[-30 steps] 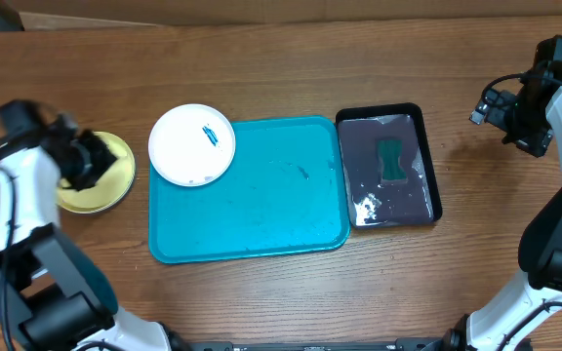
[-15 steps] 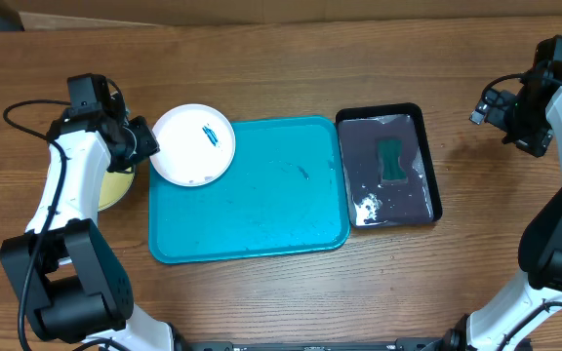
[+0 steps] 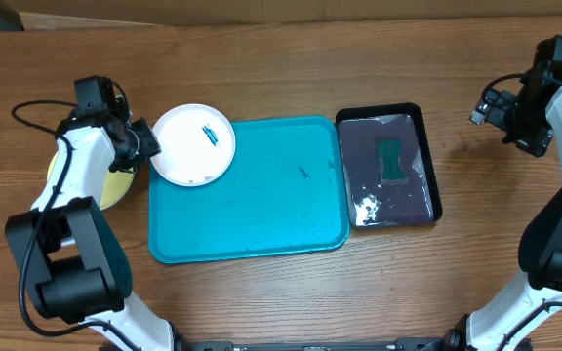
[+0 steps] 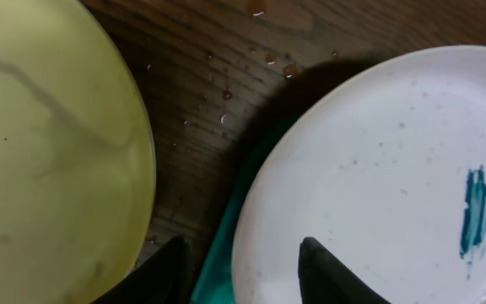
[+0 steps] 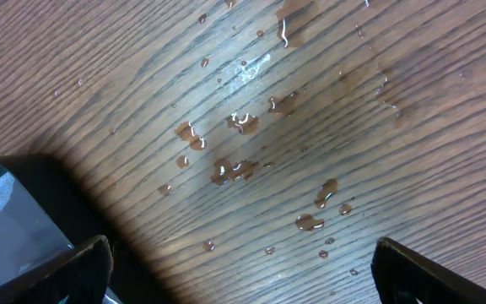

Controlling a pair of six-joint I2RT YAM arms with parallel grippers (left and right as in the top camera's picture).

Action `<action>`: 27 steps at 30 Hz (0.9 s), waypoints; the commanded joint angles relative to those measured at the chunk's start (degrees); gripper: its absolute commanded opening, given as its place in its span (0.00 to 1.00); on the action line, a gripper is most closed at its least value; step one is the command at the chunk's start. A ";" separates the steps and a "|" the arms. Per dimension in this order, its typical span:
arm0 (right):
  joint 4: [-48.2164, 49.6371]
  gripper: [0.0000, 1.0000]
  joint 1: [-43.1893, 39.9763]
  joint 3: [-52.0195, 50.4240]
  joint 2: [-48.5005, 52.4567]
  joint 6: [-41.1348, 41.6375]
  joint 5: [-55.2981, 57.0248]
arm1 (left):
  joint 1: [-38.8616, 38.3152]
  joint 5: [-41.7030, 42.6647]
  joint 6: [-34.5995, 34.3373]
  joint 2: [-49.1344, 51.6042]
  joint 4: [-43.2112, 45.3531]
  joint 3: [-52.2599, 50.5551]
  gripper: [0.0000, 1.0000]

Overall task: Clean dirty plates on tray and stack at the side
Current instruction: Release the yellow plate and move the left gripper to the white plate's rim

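A white plate [image 3: 193, 144] with a blue-green smear sits on the top left corner of the teal tray [image 3: 261, 210]. In the left wrist view the white plate [image 4: 395, 169] fills the right side and the yellow plate [image 4: 49, 152] the left. My left gripper [image 3: 142, 141] [image 4: 243, 274] is open, its fingers either side of the white plate's left rim. A yellow plate [image 3: 115, 180] lies on the table left of the tray, partly under my left arm. A mint-green plate cannot be made out. My right gripper [image 3: 491, 107] [image 5: 243, 270] is open and empty above wet wood.
A black tray [image 3: 413, 200] holding a green sponge [image 3: 391, 159] and water stands right of the teal tray. Its corner shows in the right wrist view [image 5: 15, 211]. Water drops [image 5: 243, 122] dot the table at the right.
My left gripper has swung from over the yellow plate rightwards to the white plate's left rim. The right arm has not moved.
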 commanded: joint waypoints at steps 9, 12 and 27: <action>0.04 1.00 -0.15 0.31 -0.59 0.26 0.09 | -0.07 -0.44 1.05 1.86 1.33 1.14 0.33; 0.04 1.00 -0.15 0.31 -0.59 0.26 0.09 | -0.09 -0.46 1.05 1.86 1.75 1.09 0.31; 0.04 1.00 -0.15 0.31 -0.59 0.26 0.09 | -2.80 -6.16 1.07 1.88 5.14 -0.35 0.28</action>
